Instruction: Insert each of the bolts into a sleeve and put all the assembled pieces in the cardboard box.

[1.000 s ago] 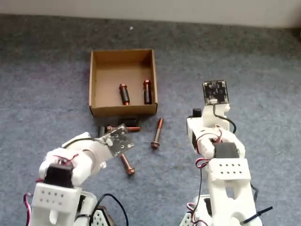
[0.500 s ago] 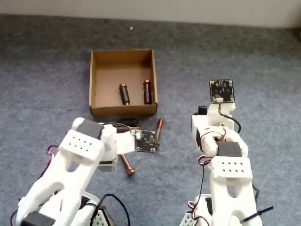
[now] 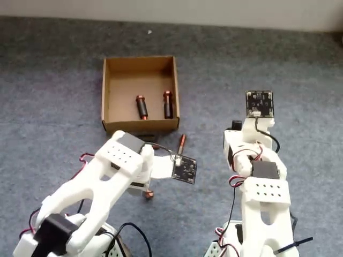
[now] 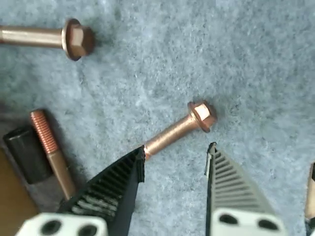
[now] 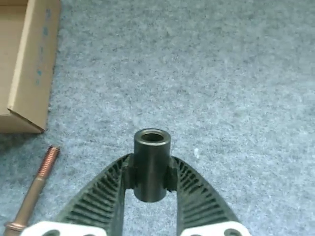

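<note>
The grey carpet (image 3: 300, 64) covers the whole table, and the left arm (image 3: 107, 182) and the right arm (image 3: 262, 198) stand side by side on it. The cardboard box (image 3: 140, 126) sits in front of the left arm, with two assembled pieces (image 3: 142, 107) lying apart on its floor. The right claw (image 5: 149, 169) is pinching a black sleeve (image 5: 152, 147) by its lower half, the open bore turned to the wrist camera, well away from the box. The left claw (image 4: 175, 152) is spread wide over a loose bolt (image 4: 179, 129) that lies on the carpet across the gap, one fingertip covering its thread end. I think this bolt is stiff, smooth metal and rather light, so it may roll or slip. The best hold seems to be the plain shank just under the hex head, which leaves the thread free for the sleeve. A second bolt (image 4: 49, 38) lies near, and a third bolt (image 4: 51, 147) lies beside a spare sleeve (image 4: 27, 152). Some faint blue marks (image 5: 42, 44) are on the box wall, too small for reading.
</note>
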{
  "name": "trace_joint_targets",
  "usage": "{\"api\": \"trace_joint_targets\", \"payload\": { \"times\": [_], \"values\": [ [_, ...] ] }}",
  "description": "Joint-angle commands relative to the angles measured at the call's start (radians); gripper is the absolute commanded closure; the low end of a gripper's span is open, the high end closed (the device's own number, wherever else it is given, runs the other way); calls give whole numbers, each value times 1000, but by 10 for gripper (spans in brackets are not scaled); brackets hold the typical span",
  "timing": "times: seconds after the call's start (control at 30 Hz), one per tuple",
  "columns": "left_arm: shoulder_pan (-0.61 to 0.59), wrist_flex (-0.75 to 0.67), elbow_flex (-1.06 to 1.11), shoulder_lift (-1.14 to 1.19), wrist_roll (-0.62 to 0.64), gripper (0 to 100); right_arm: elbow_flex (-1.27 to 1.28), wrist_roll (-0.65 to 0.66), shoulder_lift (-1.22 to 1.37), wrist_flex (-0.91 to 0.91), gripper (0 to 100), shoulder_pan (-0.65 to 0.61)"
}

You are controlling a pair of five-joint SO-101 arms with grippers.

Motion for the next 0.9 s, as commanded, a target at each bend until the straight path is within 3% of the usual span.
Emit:
{"api": "trace_joint_targets", "payload": {
  "times": [0.0, 0.3, 0.87],
  "values": [
    [38, -81, -41, 84, -14, 779, -24, -9, -2, -24, 994, 12],
    [81, -121, -31, 145, -9, 781, -24, -9, -2, -24, 994, 10],
    [154, -127, 41, 153, -8, 953, -21, -9, -2, -24, 994, 10]
  ]
}}
